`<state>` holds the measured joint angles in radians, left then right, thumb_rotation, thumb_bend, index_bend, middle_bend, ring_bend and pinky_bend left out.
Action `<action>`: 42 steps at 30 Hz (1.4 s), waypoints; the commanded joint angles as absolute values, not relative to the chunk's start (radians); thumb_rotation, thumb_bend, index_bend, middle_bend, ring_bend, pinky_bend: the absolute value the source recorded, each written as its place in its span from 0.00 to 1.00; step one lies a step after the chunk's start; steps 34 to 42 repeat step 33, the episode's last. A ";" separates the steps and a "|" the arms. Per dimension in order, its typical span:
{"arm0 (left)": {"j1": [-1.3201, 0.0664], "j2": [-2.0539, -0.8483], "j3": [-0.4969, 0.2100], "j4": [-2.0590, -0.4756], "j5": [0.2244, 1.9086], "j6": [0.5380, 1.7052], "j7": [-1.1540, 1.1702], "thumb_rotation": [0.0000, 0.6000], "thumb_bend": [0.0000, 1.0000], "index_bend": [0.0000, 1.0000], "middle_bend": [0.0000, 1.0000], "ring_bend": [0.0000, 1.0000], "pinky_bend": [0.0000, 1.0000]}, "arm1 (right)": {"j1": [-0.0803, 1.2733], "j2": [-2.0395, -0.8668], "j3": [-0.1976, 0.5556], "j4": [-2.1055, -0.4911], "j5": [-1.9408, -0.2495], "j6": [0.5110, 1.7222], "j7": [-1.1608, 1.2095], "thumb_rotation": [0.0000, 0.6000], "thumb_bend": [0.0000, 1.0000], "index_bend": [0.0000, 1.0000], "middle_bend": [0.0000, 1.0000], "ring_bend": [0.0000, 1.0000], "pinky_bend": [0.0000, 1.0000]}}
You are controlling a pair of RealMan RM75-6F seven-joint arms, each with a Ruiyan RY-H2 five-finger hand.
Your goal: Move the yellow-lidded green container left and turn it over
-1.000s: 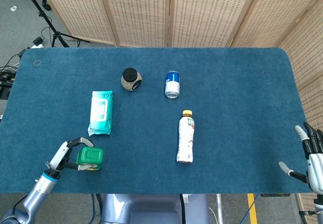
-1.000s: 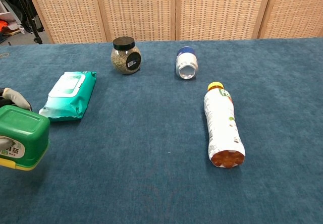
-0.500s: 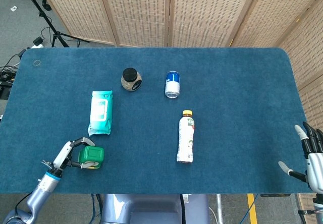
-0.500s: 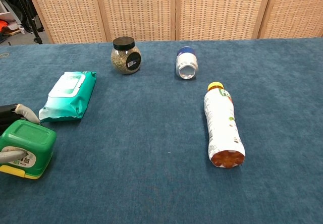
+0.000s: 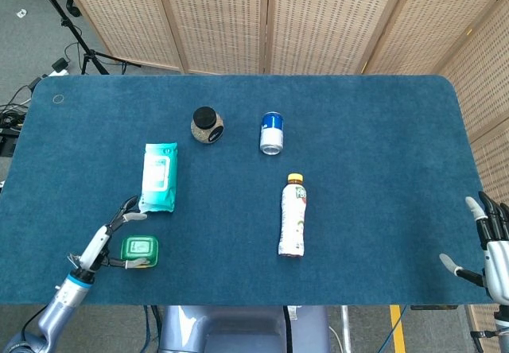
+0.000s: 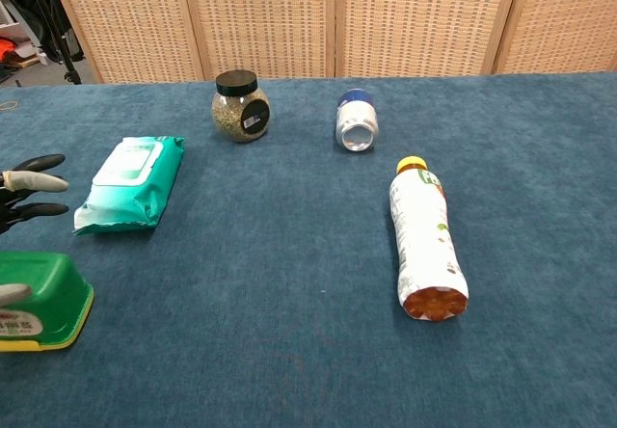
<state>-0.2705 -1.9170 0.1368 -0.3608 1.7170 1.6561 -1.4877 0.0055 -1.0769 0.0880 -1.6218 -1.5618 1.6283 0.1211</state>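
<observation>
While the blue table point(image 5: 374, 130) spreads wide under me, with wicker screens point(image 5: 262, 19) standing behind its far edge, what lies on it gathers toward the middle and my left. Largest of these is the teal wipes pack point(image 5: 159, 176), lying flat near the left front, its long side running away from me. To its right, well apart, a drink bottle point(image 5: 293, 215) with a yellow cap lies on its side, cap pointing to the far edge and its base toward me. Farther back a blue and white can point(image 5: 272, 133) lies tipped over, its silver end facing me in the chest view, and just left of it a round jar with a black lid point(image 5: 207, 125) stands upright. The yellow-lidded green container point(image 5: 140, 249) sits at the left front corner, near the pack's close end, resting upside down with the yellow lid against the cloth and the green base up. My left hand point(image 5: 107, 242) is just beside it on its left, fingers point(image 6: 34, 182) spread apart and holding nothing; whether my thumb touches its side I cannot tell. My right hand point(image 5: 487, 246) hangs off the table's right front edge, fingers apart, empty.
</observation>
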 commanded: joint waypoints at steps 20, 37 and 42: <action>-0.310 -1.383 0.124 -1.058 1.721 1.691 -0.558 1.00 0.00 0.06 0.00 0.00 0.00 | 0.000 -1.068 0.085 -1.628 -1.571 1.640 0.136 1.00 0.00 0.02 0.00 0.00 0.00; -0.285 -1.022 0.111 -1.650 1.484 1.425 -0.116 1.00 0.00 0.00 0.00 0.00 0.00 | 0.000 -1.079 0.087 -1.628 -1.569 1.641 0.111 1.00 0.00 0.02 0.00 0.00 0.00; -0.285 -1.022 0.111 -1.650 1.484 1.425 -0.116 1.00 0.00 0.00 0.00 0.00 0.00 | 0.000 -1.079 0.087 -1.628 -1.569 1.641 0.111 1.00 0.00 0.02 0.00 0.00 0.00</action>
